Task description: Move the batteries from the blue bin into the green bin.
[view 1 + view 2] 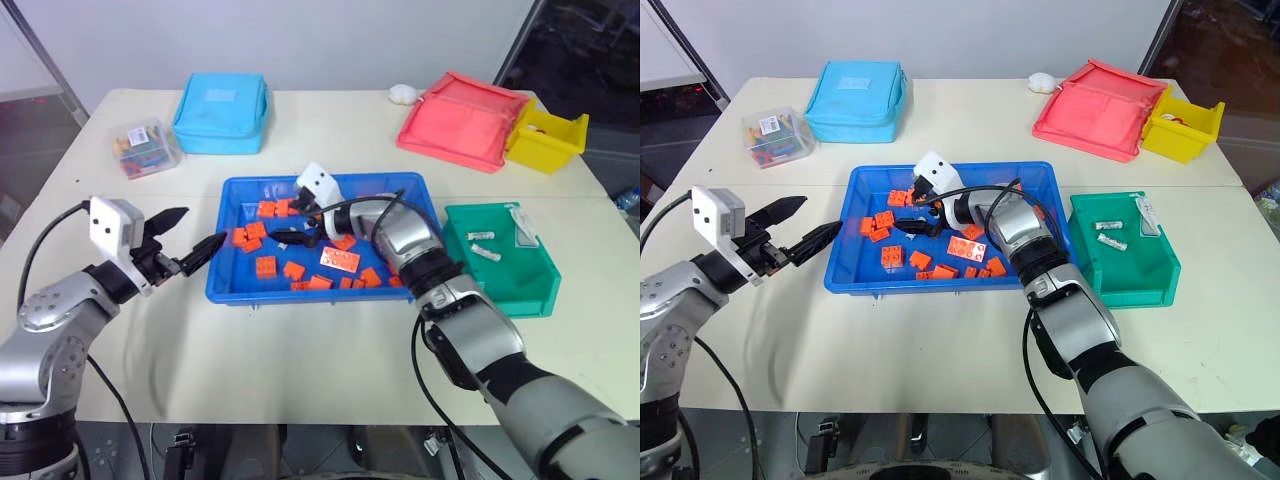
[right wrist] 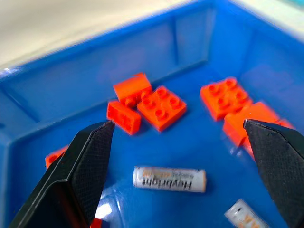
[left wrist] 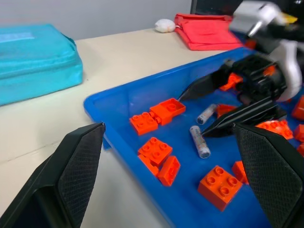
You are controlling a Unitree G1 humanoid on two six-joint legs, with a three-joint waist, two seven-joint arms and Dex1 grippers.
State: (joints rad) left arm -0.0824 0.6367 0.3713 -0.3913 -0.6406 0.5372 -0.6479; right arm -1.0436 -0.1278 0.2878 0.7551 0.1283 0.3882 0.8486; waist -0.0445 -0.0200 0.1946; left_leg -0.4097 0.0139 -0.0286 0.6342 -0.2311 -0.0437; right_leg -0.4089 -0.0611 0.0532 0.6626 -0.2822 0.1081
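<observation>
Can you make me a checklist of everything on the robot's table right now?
Surface: pale table.
Job's things: blue bin holds two batteries among orange bricks; green bin holds more batteries.
Clutter: light blue pouch, red pouch, yellow bin, clear box, white lump.
Grippers: right gripper open above the batteries; left gripper open beside the blue bin.
Cables: black cables on both arms.
Surroundings: white wall.

The cream table (image 1: 300, 340) carries the blue bin (image 1: 232, 284), green bin (image 1: 500, 290), yellow bin (image 1: 548, 140), two pouches and a clear box (image 1: 146, 147).
</observation>
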